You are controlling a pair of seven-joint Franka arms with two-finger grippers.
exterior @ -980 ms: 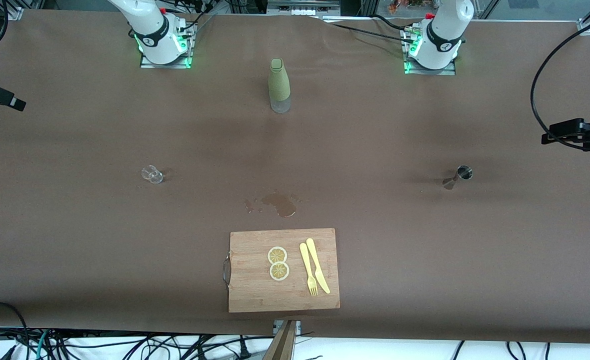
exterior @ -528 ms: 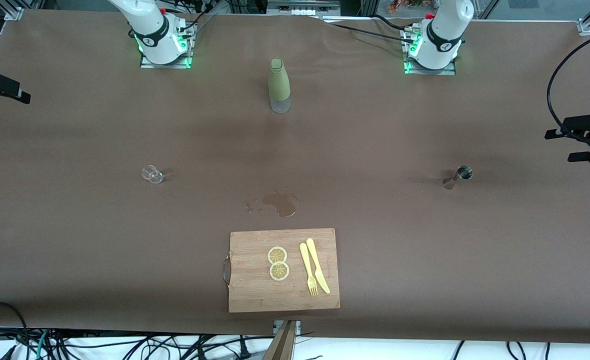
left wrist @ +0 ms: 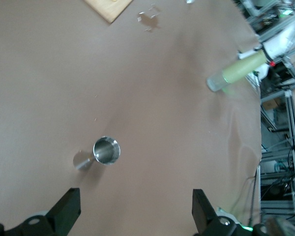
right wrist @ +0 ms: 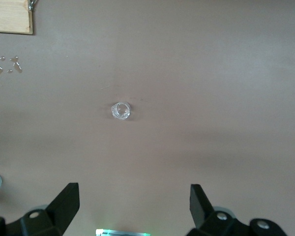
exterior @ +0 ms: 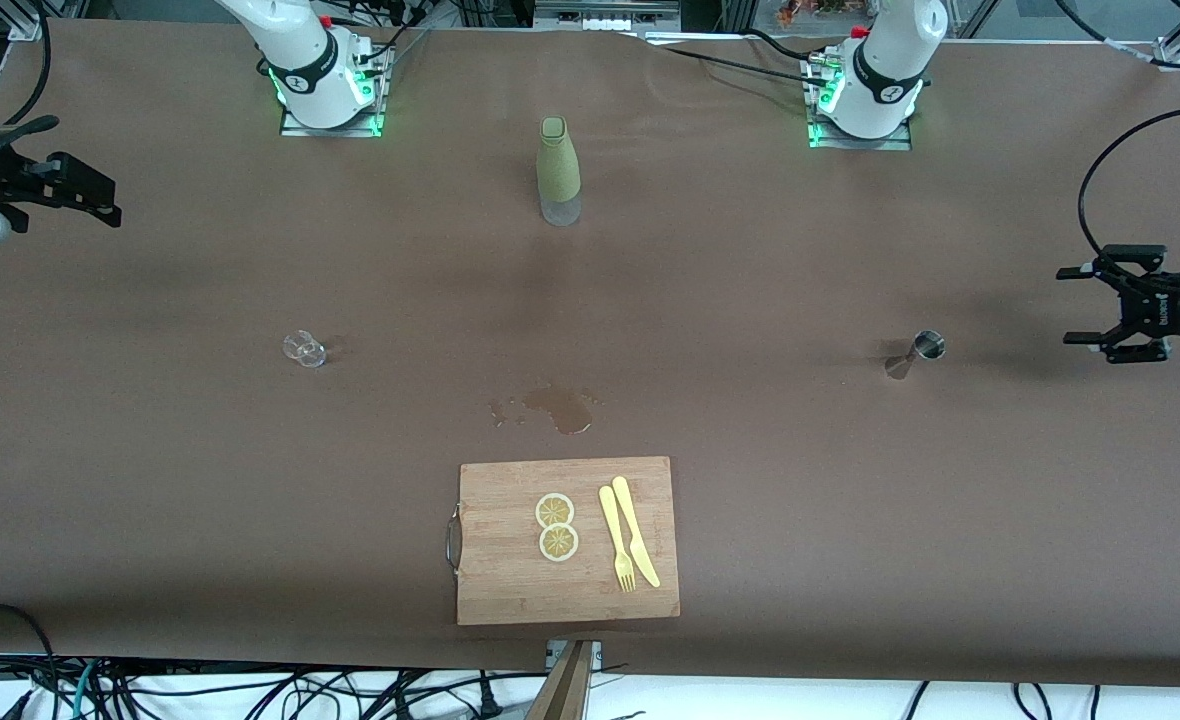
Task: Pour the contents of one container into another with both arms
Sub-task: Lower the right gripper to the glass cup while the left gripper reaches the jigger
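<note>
both pincers, left (exterior: 1090, 307) and right (exterior: 100, 200), moved inward, open.

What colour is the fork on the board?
Pale yellow fork; the front view shows it best.

Both white arms rise from bases along the table's robot edge and reach out over its two ends, the left gripper (exterior: 1085, 306) and the right gripper (exterior: 100, 195) each in the air with jaws spread, holding nothing.
</note>
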